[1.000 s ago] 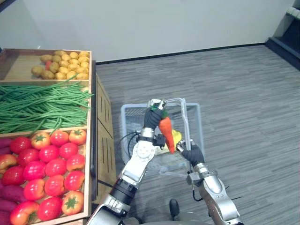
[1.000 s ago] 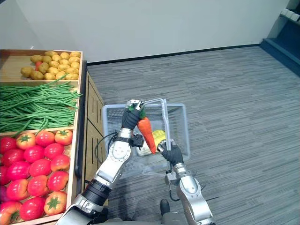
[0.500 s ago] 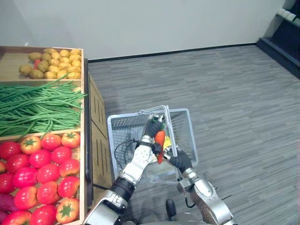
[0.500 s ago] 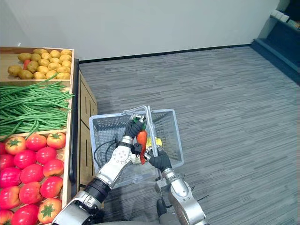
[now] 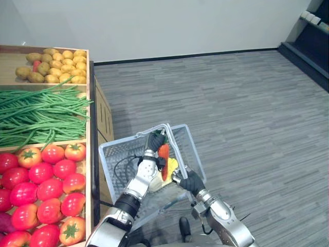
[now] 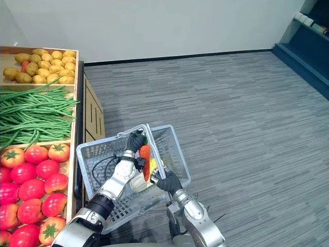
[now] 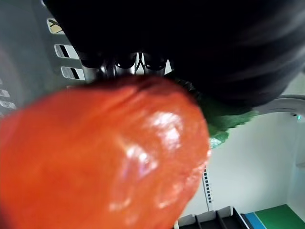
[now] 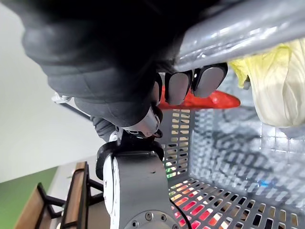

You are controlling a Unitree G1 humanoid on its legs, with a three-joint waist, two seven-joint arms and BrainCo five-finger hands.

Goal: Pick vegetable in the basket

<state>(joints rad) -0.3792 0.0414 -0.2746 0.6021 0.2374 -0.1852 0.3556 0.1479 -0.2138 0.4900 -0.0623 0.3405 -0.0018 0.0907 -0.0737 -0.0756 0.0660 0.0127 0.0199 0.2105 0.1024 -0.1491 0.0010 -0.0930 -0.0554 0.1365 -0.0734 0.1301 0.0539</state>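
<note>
Overall, grey carpet (image 5: 247, 103) under the basket (image 6: 95, 150) runs to a white wall (image 5: 154, 25).

A glossy orange-red carrot (image 7: 105, 157) crowds the foreground, its green leafy top (image 7: 221, 121) poking out beyond it against a white wall (image 7: 252, 167) in the background. The left hand (image 7: 190, 43) (its dark ribbed cover looms along the frame's edge) curls over the carrot, dark fingertips (image 7: 125, 61) pressed to its crown. Behind them stands the slotted grey wall of a basket (image 7: 28, 62).
</note>
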